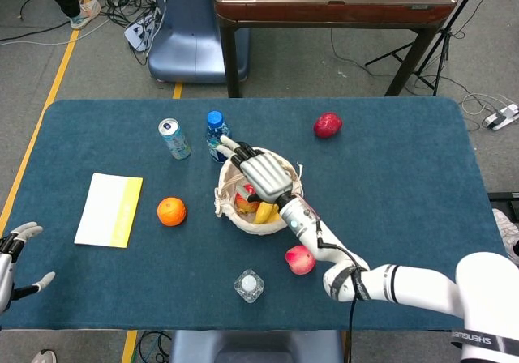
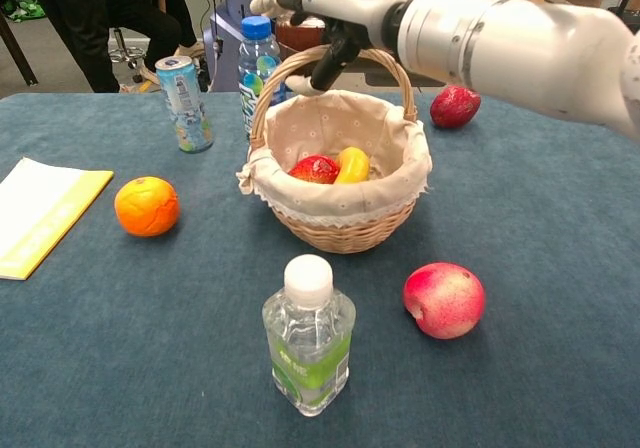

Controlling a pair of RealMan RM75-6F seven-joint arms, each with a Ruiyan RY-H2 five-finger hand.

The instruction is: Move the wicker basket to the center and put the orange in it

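The wicker basket (image 1: 224, 206) (image 2: 340, 232), lined with white cloth, stands near the middle of the blue table with a red fruit and a yellow one inside. Its handle (image 2: 392, 68) arches upright. My right hand (image 1: 261, 175) (image 2: 340, 3) hovers just over the handle with its fingers stretched out towards the left and the thumb hanging down by the handle, gripping nothing. The orange (image 1: 171, 211) (image 2: 146, 206) lies on the table left of the basket. At the table's near left corner my left hand (image 1: 11, 254) is empty, fingers apart.
A blue-capped bottle (image 1: 216, 132) (image 2: 258, 63) and a can (image 1: 173, 138) (image 2: 185, 103) stand behind the basket's left side. A yellow-white pad (image 1: 109, 209) lies at left. A pink apple (image 1: 299, 259) (image 2: 444, 300) and small water bottle (image 1: 249, 285) (image 2: 309, 338) sit in front; a red fruit (image 1: 328, 125) at back right.
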